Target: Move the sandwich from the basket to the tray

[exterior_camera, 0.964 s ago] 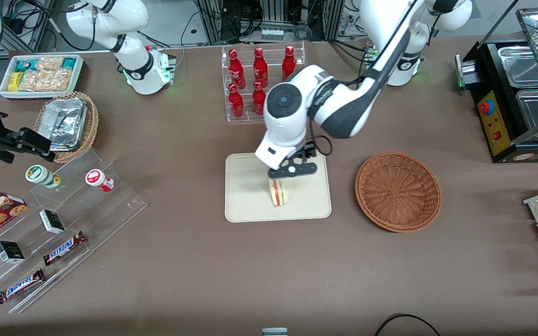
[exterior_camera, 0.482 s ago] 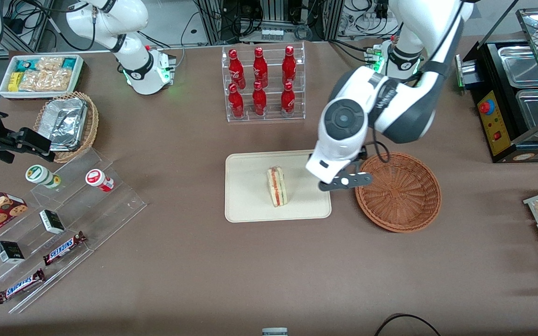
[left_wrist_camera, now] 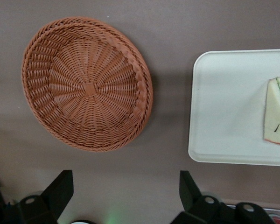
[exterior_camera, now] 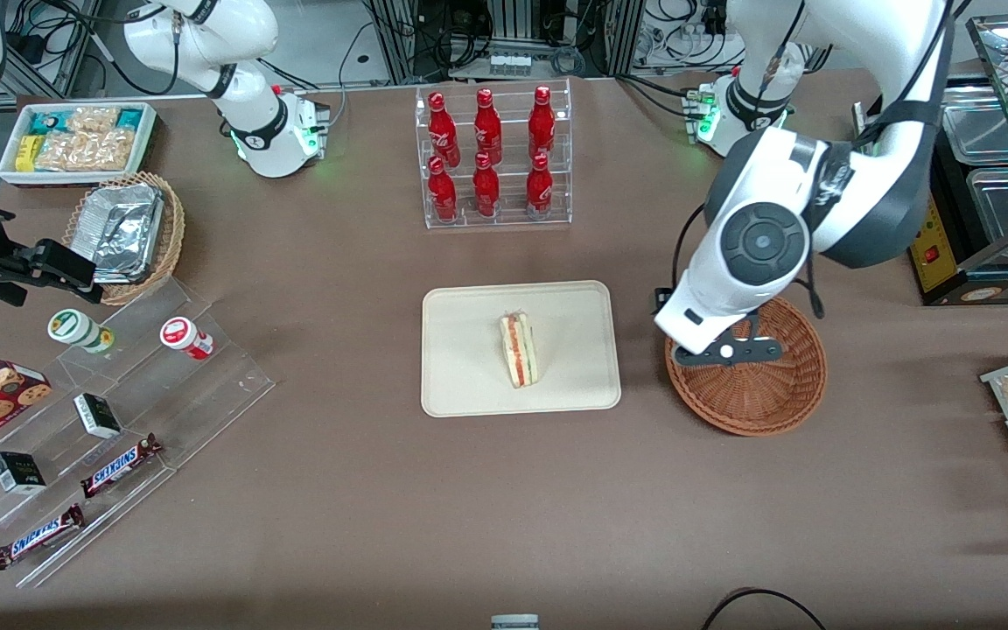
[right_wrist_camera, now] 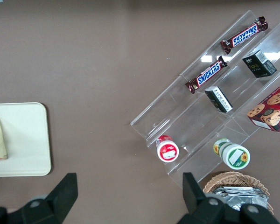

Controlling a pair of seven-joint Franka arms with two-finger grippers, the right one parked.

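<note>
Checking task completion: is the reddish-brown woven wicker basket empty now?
Empty: reddish-brown woven wicker basket shows bare weave; open claw above it.

Six red bottles (exterior_camera: 491,153) are standing in a clear rack in the upper middle. A white bin of snack packets (exterior_camera: 77,140) is sitting in the upper left, with a tan basket of foil trays (exterior_camera: 126,232) just below. Two Snickers bars (exterior_camera: 80,503) are lying on clear steps in the lower left.
</note>
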